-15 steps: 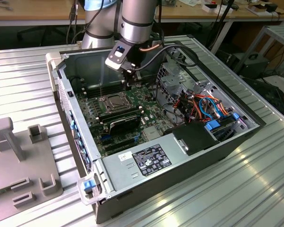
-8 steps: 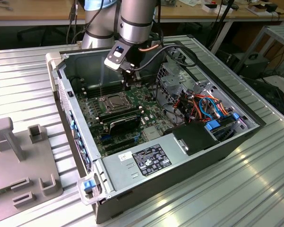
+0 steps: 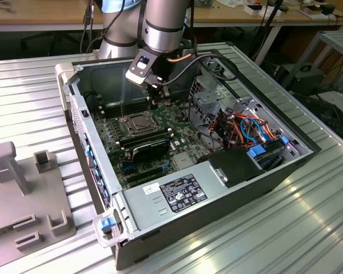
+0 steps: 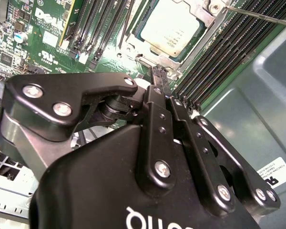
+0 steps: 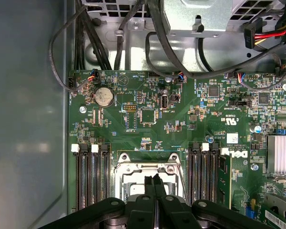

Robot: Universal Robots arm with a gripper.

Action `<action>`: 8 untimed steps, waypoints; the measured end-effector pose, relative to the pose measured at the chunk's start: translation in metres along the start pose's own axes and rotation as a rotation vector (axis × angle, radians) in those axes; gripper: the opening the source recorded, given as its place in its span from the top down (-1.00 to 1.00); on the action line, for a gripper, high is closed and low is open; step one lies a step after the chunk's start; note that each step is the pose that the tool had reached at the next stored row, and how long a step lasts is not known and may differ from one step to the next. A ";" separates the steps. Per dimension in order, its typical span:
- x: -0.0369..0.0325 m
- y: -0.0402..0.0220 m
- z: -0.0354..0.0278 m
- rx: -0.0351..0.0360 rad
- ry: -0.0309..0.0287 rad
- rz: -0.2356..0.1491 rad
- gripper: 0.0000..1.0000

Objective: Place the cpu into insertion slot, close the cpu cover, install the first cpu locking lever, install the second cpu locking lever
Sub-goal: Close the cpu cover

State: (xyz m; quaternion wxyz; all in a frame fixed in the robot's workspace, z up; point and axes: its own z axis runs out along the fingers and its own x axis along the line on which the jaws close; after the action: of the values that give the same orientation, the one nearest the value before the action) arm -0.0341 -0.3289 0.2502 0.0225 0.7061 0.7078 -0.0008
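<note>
The cpu (image 4: 171, 28) lies flat in the insertion slot (image 3: 138, 123) on the green board. The silvery cpu cover (image 4: 202, 16) lies down around its edges. A thin metal locking lever (image 4: 260, 16) juts away from one corner of the socket, and in the exterior view it stands up as a fine rod (image 3: 123, 109). My gripper (image 4: 157, 74) is shut with nothing between its black fingers. It hangs just above the socket's edge in both wrist views, and the first wrist view shows its tips (image 5: 155, 180) over the socket frame (image 5: 133, 169).
Black memory slots (image 4: 219, 57) flank the socket on both sides. The case's grey wall (image 4: 257, 119) is close beside them. Cables (image 3: 246, 128), a drive cage (image 3: 208, 94) and a power supply (image 3: 177, 194) crowd the exterior view's right. A grey fixture plate (image 3: 23, 194) lies outside the case.
</note>
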 end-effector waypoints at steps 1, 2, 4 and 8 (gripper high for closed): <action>0.0000 -0.0004 0.0000 0.0000 0.0000 0.000 0.79; 0.0000 -0.0009 0.0000 0.0000 0.0001 0.000 0.79; 0.0000 -0.0021 -0.0001 0.0000 0.0000 0.000 0.79; 0.0000 -0.0076 -0.0002 0.0000 0.0001 0.000 0.79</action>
State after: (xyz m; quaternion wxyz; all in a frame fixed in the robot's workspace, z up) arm -0.0417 -0.3289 0.2502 0.0225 0.7060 0.7078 -0.0008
